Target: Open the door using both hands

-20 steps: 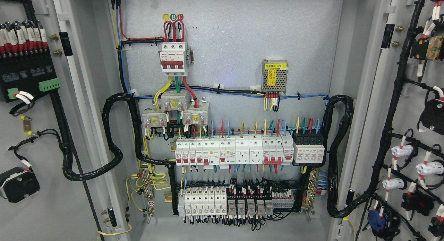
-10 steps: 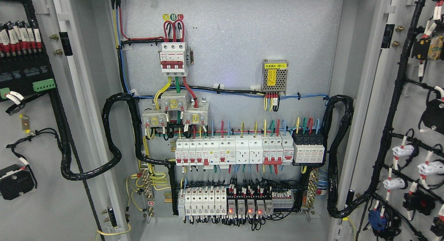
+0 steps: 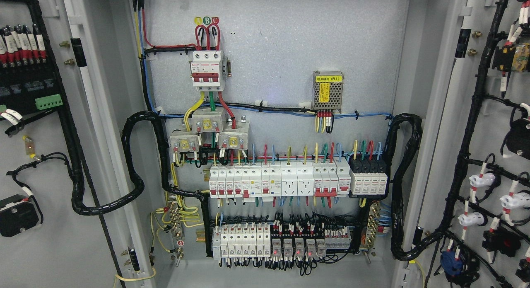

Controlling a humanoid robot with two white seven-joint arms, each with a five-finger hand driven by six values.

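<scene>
The cabinet stands wide open, its grey back panel filling the middle. The left door is swung out at the left edge, the right door at the right, both carrying black wiring on their inner faces. Inside: rows of white breakers, a red-handled main breaker, a small power supply. Neither hand shows, so the fingers' state cannot be told.

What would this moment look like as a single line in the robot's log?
left door: open | right door: open | cabinet interior: exposed | hands: not in view
</scene>
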